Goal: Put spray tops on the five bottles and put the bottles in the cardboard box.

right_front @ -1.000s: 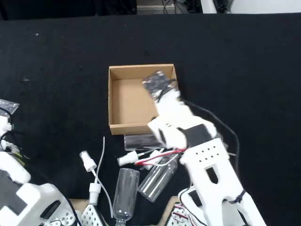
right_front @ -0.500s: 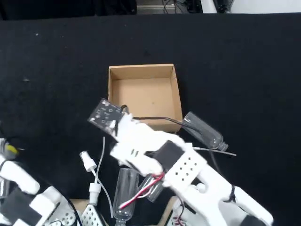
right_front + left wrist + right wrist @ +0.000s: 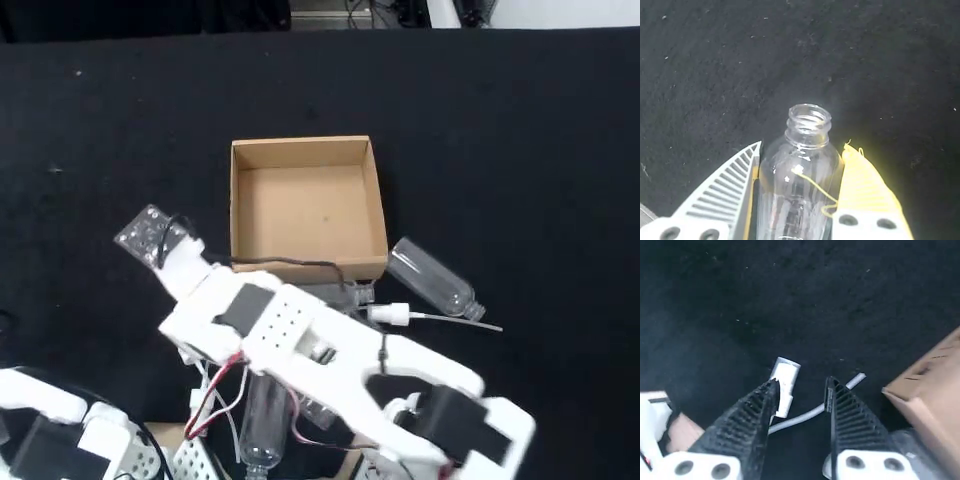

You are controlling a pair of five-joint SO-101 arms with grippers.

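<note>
Left pincer (image 3: pixel 803 146) is clamping a clear plastic bottle (image 3: pixel 807 167); right pincer (image 3: pixel 802 382), jaws apart, is hovering over a white spray top (image 3: pixel 784 379) on the black worktop (image 3: pixel 790 290).

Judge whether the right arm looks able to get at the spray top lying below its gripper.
Probably yes. The right gripper is open, and the spray top lies on the bare table close to its fingertips with nothing covering it. The cardboard box stands off to one side.
</note>
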